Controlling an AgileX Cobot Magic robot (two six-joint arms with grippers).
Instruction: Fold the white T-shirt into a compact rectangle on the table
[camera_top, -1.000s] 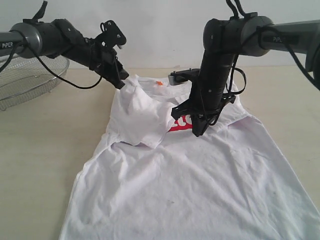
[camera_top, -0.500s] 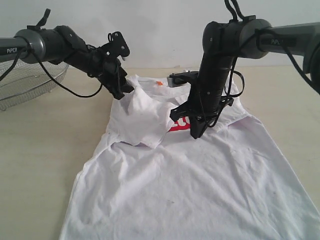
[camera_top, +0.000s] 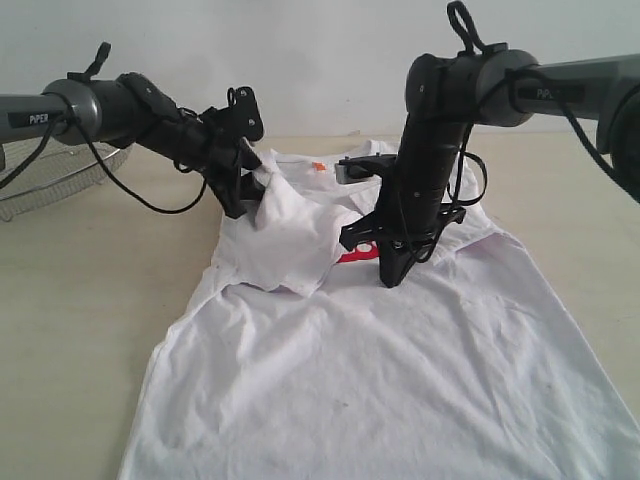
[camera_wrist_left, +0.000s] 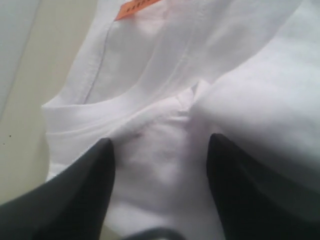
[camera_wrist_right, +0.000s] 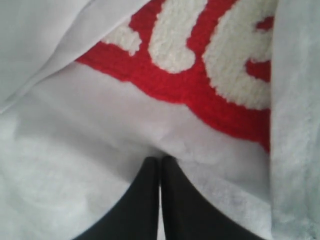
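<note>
The white T-shirt (camera_top: 380, 370) lies spread on the table (camera_top: 90, 300), collar at the far end. One sleeve is folded over the chest and partly covers the red band (camera_top: 352, 256). My left gripper (camera_top: 248, 190) is at the shoulder by the collar. In the left wrist view the left gripper (camera_wrist_left: 161, 145) is open, its fingers wide apart on either side of a raised fold of cloth (camera_wrist_left: 160, 125). My right gripper (camera_top: 389, 278) points straight down. In the right wrist view the right gripper (camera_wrist_right: 160, 161) is shut, tips resting on white cloth just beside the red band (camera_wrist_right: 200, 90).
A round wire-mesh basket (camera_top: 40, 175) stands at the far left of the table, behind the left arm. An orange neck label (camera_top: 318, 166) marks the collar. The shirt's hem runs off the near edge of the exterior view.
The left gripper's jaws have widened, and it has shifted down and right toward the shirt. The right gripper has stayed shut and sunk a little lower.
</note>
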